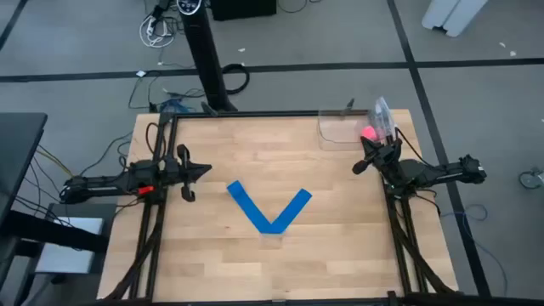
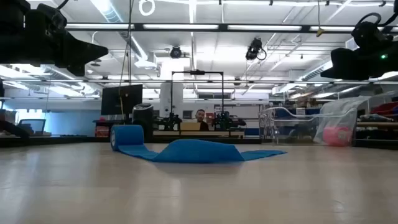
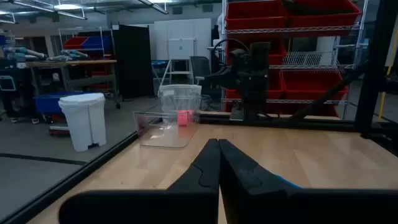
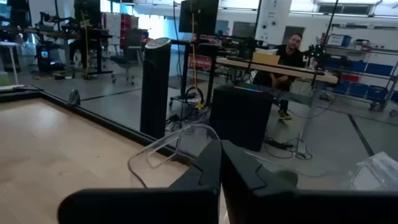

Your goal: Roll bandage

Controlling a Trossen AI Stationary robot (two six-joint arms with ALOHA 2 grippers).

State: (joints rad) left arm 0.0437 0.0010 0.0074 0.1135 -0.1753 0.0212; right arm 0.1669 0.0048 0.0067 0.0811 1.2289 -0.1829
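I have the bandage (image 1: pixel 269 209) lying near the middle of the table (image 1: pixel 340 255), folded into a flat V with its bend toward the near edge and both arms running away from it. In the low view one end already shows a small coil (image 2: pixel 126 137), so I judge that end is the natural place to start rolling.

My left gripper (image 1: pixel 198 170) hangs above the left side of the table, well apart from the strip, fingers (image 3: pixel 211 168) pressed together and holding nothing. My right gripper (image 1: pixel 364 163) sits high at the far right, also closed and empty, beside a clear plastic container (image 1: pixel 340 129) and a bag with a pink ball (image 1: pixel 371 133) in it.

Both arms look parked clear of the cloth, I think to leave the workspace open. Nothing of the rolling is under way yet.
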